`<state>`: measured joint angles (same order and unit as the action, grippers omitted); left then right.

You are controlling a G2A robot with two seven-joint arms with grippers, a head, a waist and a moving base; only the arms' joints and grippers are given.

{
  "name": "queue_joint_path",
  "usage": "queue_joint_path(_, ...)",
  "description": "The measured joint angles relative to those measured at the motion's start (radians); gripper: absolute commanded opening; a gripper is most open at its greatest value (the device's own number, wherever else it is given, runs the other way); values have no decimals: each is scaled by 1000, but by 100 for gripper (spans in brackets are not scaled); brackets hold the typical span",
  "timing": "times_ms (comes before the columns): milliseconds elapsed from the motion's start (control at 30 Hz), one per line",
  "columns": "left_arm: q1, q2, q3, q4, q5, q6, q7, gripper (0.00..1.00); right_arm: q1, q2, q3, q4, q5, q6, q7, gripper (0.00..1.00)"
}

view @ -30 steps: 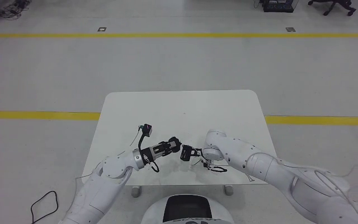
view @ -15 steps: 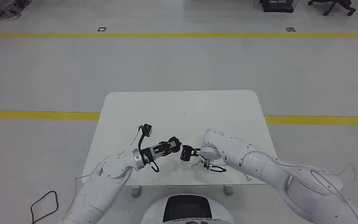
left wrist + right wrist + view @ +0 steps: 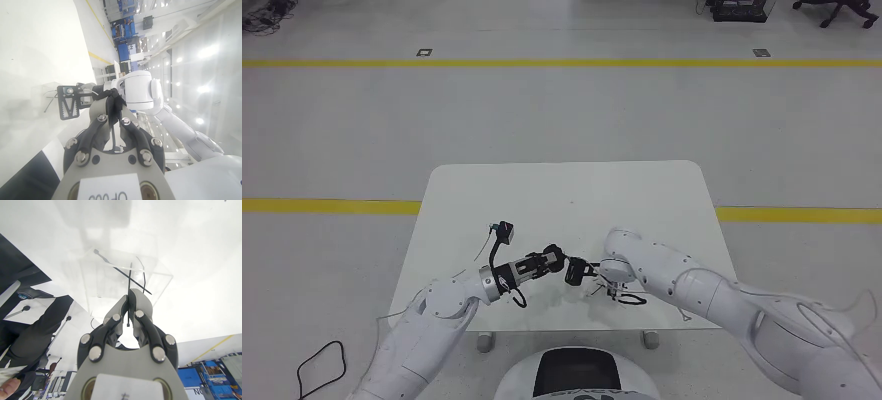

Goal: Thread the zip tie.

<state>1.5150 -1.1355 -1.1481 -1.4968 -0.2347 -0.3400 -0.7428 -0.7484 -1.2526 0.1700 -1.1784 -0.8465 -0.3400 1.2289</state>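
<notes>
My right gripper is shut on a thin black zip tie. Its head hangs between the finger bases and its tail sticks out past the tips. My left gripper is shut, a black wad sits at its tips, and a thin black strip like a zip tie runs between its fingers. In the top view the left gripper, held level, and right gripper, pointing straight down, are over the table's front middle, a small gap apart. The left wrist view has the right gripper just beyond my left fingertips.
A clear plastic box holding a few more black zip ties stands on the white table just past the grippers; its corner also shows in the left wrist view. The far half of the table is bare.
The right arm has shifted slightly toward the left gripper, narrowing the gap a little. The left arm has kept still.
</notes>
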Motion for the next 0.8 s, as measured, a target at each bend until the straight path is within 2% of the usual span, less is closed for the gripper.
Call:
queue_joint_path(267, 0, 0, 0, 0, 0, 0, 0, 0, 10, 43, 0, -98, -16, 0, 57, 0)
queue_joint_path(800, 0, 0, 0, 0, 0, 0, 0, 0, 12, 136, 0, -250, -43, 0, 66, 0)
